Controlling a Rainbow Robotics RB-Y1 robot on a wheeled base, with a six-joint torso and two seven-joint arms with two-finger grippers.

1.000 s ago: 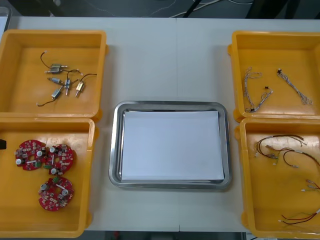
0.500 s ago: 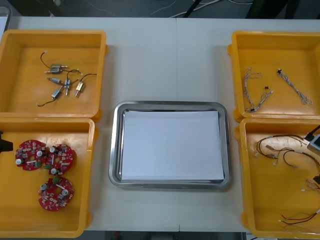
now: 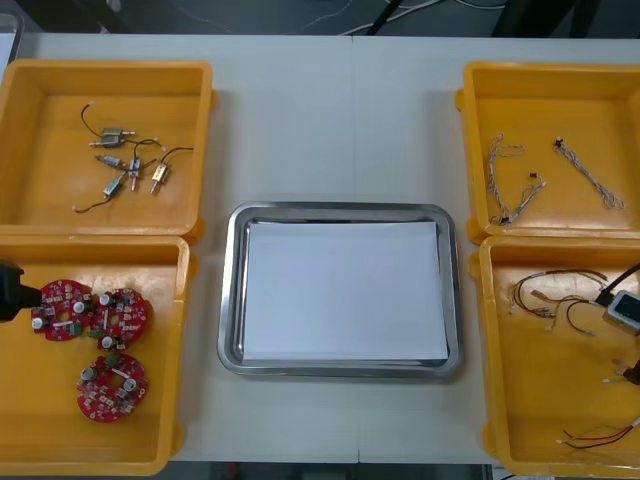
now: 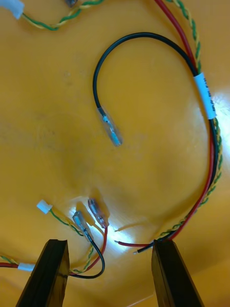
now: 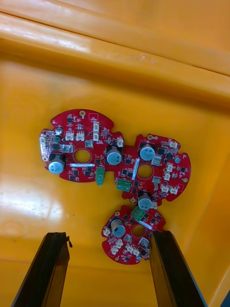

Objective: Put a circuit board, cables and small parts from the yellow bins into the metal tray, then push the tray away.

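Standing empty: tray. Boards left of it under wide-open left gripper; cables right of it under wide-open right gripper. Nothing loaded yet.

The left gripper hangs well to the left of the metal tray, level with its near half, its 2 black fingers standing wide apart. The right gripper hangs well to the tray's right, its 2 fingers likewise spread apart.
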